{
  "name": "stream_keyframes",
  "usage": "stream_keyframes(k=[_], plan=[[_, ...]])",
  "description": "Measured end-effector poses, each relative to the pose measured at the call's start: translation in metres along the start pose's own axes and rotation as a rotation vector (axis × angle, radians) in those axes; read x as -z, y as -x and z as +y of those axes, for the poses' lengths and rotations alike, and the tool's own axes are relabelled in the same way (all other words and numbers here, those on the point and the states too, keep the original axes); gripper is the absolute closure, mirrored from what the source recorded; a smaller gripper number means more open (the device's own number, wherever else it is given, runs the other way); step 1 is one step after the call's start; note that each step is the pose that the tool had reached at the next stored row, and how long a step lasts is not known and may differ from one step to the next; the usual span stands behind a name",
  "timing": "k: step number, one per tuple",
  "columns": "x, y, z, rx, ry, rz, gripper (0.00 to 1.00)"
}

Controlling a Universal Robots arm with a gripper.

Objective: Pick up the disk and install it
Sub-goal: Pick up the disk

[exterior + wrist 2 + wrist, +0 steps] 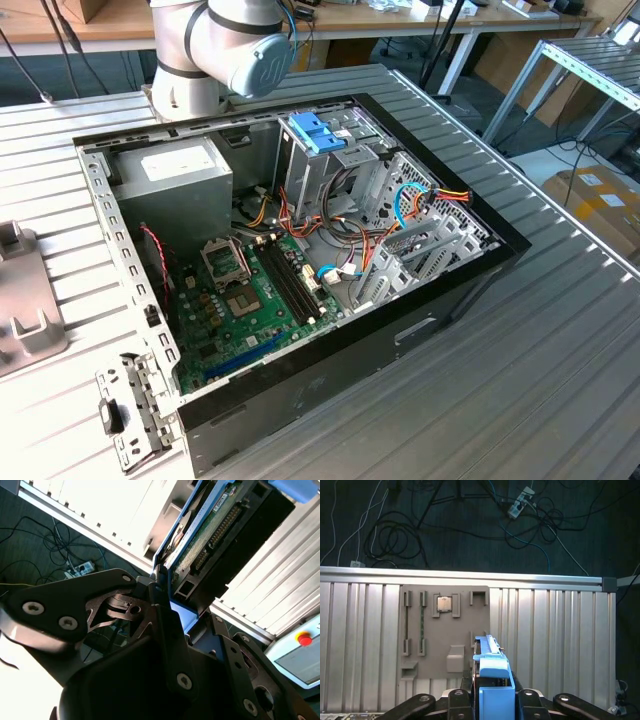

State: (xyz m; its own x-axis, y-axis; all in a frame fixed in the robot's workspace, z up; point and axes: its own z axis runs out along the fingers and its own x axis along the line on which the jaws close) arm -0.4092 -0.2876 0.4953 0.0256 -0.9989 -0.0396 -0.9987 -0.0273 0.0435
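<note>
The disk [492, 672], in its light-blue plastic frame, stands edge-on between my gripper's [492, 696] black fingers [457, 699] in the first wrist view. It hangs above the ribbed table, over the edge of a grey holder plate [435, 630]. In the second wrist view the disk [210, 525] shows its green circuit-board side and blue frame edge. There the gripper [175, 612] is shut on its near end.
In the exterior view an open computer case [480, 270] lies on the ribbed table with the motherboard [250, 300], a grey power supply box [175, 175] and a drive cage with blue tabs [318, 133]. The arm's base [200, 60] stands behind it. Cables lie on the floor [470, 525].
</note>
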Motion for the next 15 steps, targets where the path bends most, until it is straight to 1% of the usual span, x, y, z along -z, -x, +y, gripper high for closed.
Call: stream_keyframes(k=[15], plan=[[0.0002,-0.0002,-0.0034,0.0,0.0,0.0,0.63]])
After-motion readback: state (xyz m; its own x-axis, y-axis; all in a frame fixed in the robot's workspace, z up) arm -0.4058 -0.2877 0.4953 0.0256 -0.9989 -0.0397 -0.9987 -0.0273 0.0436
